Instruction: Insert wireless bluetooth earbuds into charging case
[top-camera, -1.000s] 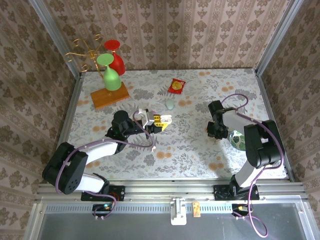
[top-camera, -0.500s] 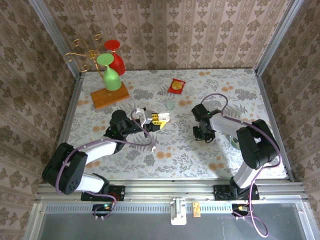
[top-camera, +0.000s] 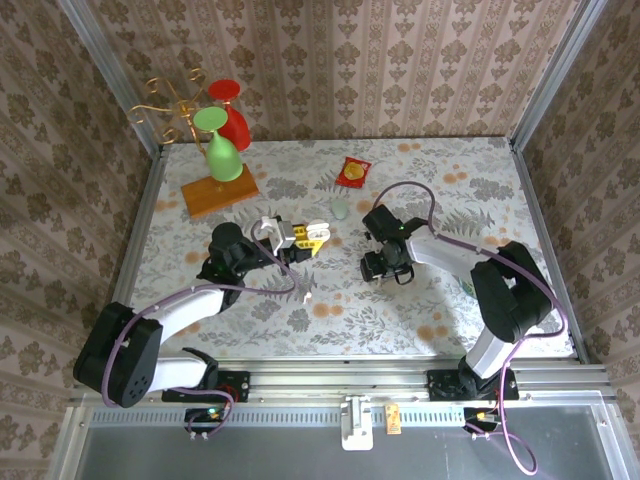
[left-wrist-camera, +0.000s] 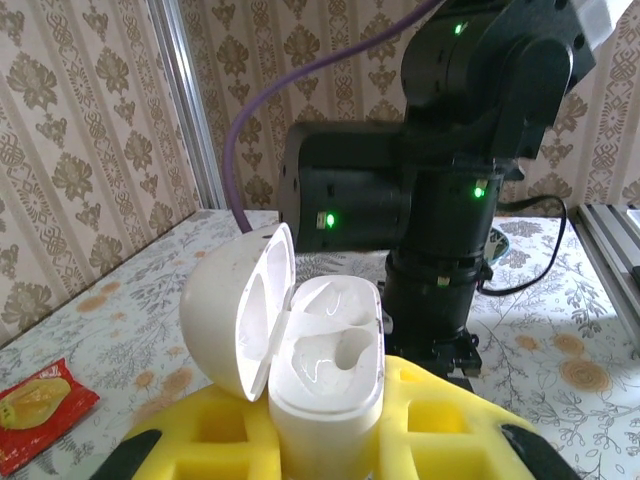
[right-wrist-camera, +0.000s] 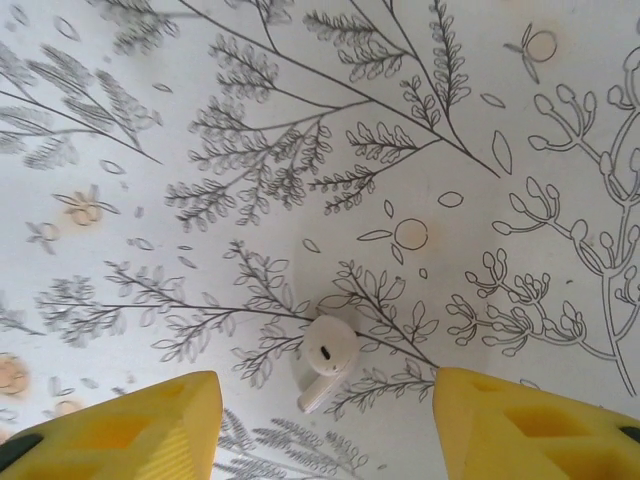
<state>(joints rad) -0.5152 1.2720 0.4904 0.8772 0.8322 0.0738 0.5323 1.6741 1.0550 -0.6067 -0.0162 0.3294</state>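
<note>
— Swinging in from the right side of the table (top-camera: 480, 170) over the last second, the right gripper (top-camera: 379, 268) now sits near the middle. What is under it?

— One white earbud (right-wrist-camera: 326, 352), lying on the table between its yellow fingers (right-wrist-camera: 130, 425). The jaws stand spread wide, one on each side, and neither touches the bud. Nothing is gripped yet.

— And the left gripper (left-wrist-camera: 330, 440)?

— Clamped on the charging case (left-wrist-camera: 330, 350), which stands upright with its lid hinged open and both moulded wells bare. Seen from above, it has shifted a little leftward and away from the bases since a second ago.

— So the arms have closed up?

— Yes, they are near each other now, where they were well apart. From the left wrist, the right arm's dark body looms just behind the case.

— What does that mean for the job?

— I'd judge the approach is done and the pick is the step in hand: lower, pinch the bud, then carry it the short way to the open case. No bud is seated so far. It is small and lies on its side, so it could skid or twist as the jaws close.
</note>
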